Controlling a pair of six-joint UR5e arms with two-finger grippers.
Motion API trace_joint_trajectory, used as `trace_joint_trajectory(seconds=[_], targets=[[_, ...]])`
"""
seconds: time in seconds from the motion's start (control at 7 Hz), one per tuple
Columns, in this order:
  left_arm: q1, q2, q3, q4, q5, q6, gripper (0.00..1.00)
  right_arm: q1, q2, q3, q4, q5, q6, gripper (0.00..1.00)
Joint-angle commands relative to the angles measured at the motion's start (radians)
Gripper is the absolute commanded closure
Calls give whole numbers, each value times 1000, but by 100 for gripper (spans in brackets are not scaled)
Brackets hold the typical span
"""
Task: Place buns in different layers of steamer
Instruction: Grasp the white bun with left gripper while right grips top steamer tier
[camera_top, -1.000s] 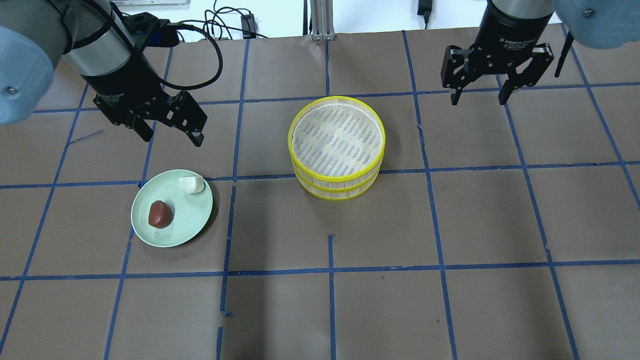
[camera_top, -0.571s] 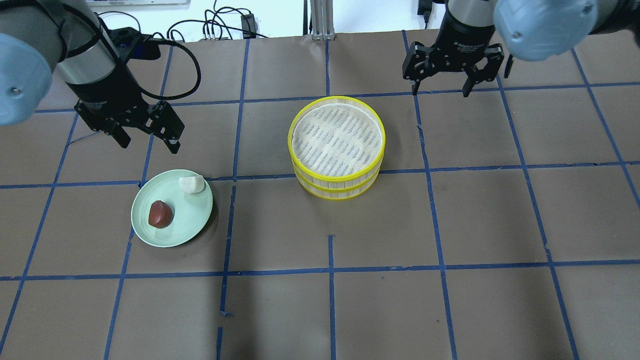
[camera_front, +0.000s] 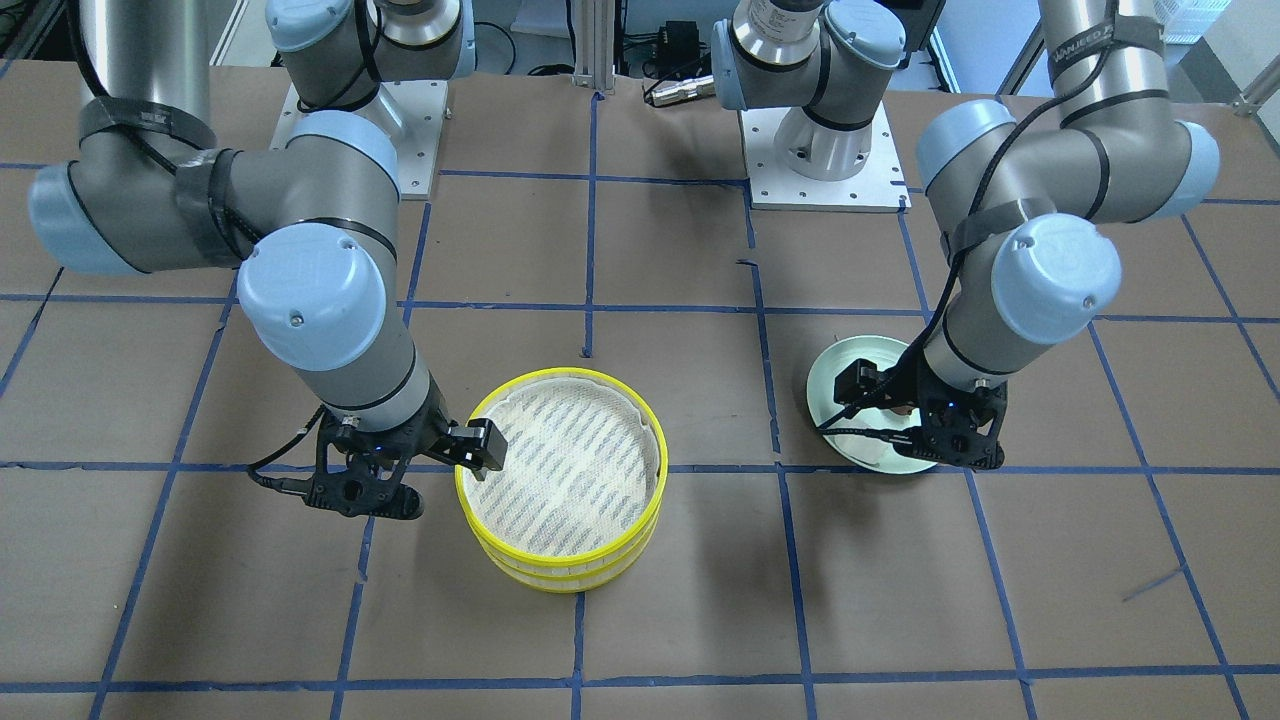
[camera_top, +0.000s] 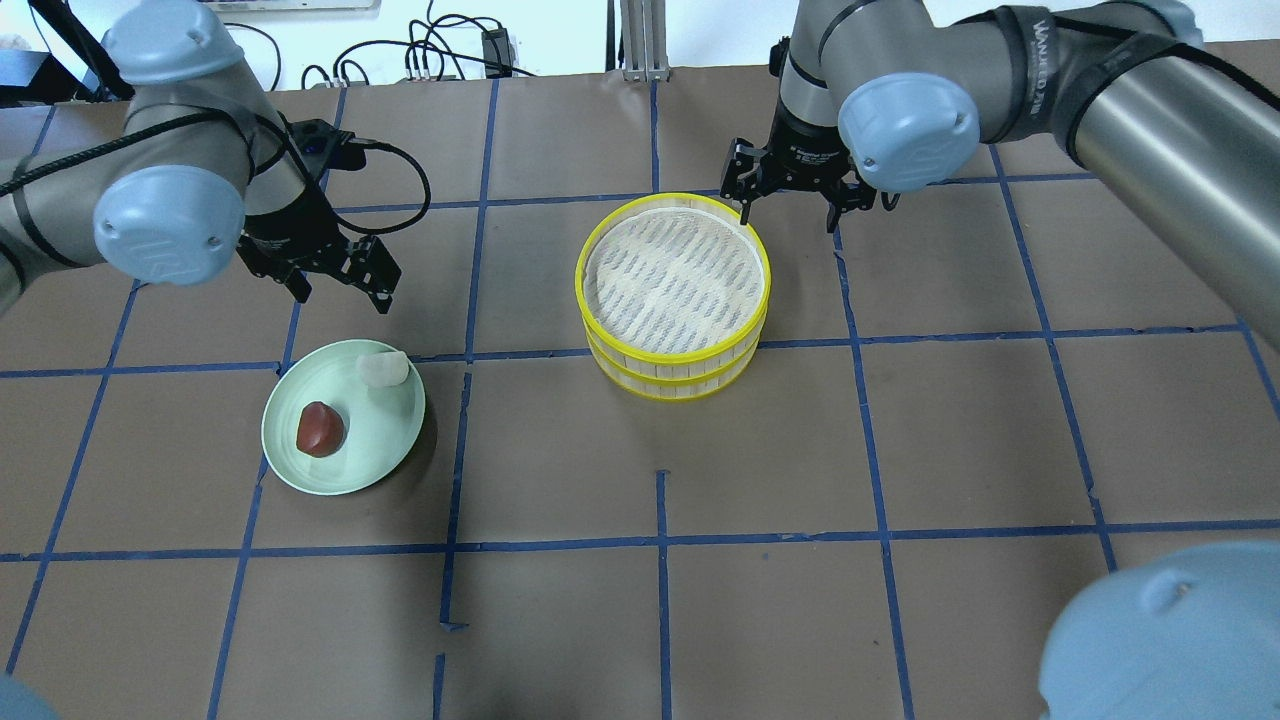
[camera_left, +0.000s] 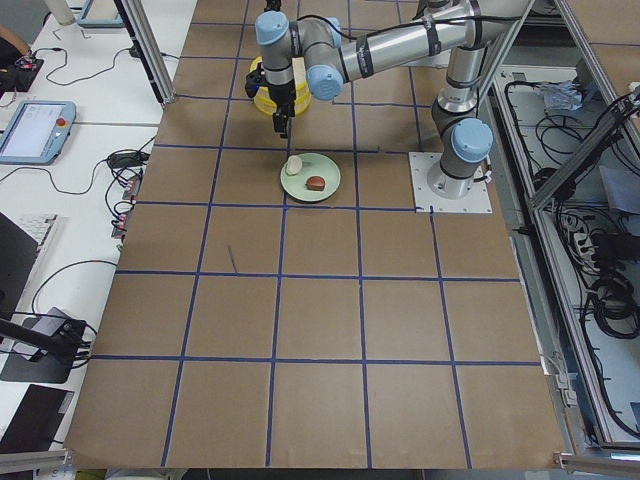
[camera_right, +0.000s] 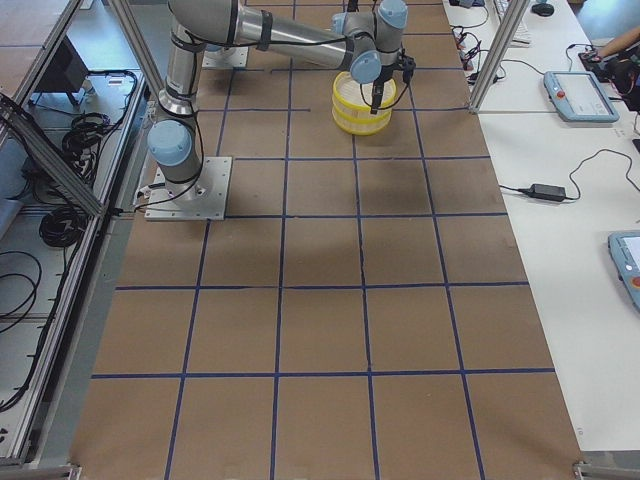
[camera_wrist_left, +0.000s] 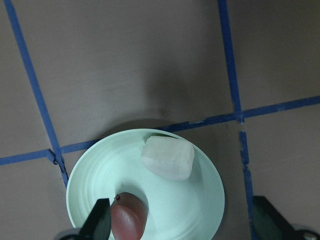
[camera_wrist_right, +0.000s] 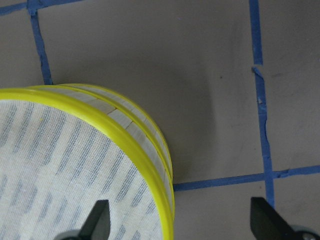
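Yellow-rimmed top steamer tray (camera_top: 673, 275): the open-jawed right gripper (camera_top: 789, 215) should straddle its right wall squarely; left gripper (camera_top: 342, 298) hovers, jaws open.

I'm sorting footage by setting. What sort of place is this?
Probably a robotics lab: a left arm and right arm bolted to a tape-gridded table, with a teach pendant and cables alongside.

Lighting bright, even, from overhead; the matte brown table (camera_top: 900, 440) reads uniformly. Soft shadows noted right of the pale green plate (camera_top: 345, 470) and beside the steamer (camera_wrist_right: 125, 120). Mild sheen on the right arm's metal tube (camera_top: 1160, 110). Out of focus: left pincer (camera_wrist_left: 184, 224) fingertips (camera_wrist_left: 101, 220), lower frame edge; one near arm joint (camera_top: 1170, 640).
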Motion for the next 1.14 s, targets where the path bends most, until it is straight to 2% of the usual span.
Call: trace_joint_trajectory(seconds=[0.0,0.14,0.29,0.43,0.57,0.71,0.86,1.0], targets=[[1,-38,-36,-1,0,-2,0,8,7,48,-71,25,3,2],[2,-40,-67,13,-2,-5,0,11,7,48,-71,25,13,3],[2,-52,-73,48,-2,-5,0,11,11,52,-68,25,14,10],[5,-75,-73,63,3,-2,0,11,11,52,-61,25,23,41],[8,-86,-72,65,4,-2,0,11,14,52,-56,25,22,65],[8,-91,-72,80,4,-2,0,11,13,54,-53,36,23,82],[8,-103,-75,118,-2,-3,6,11,11,52,-53,37,23,93],[14,-106,-87,152,-3,0,20,11,10,52,-53,36,23,96]])
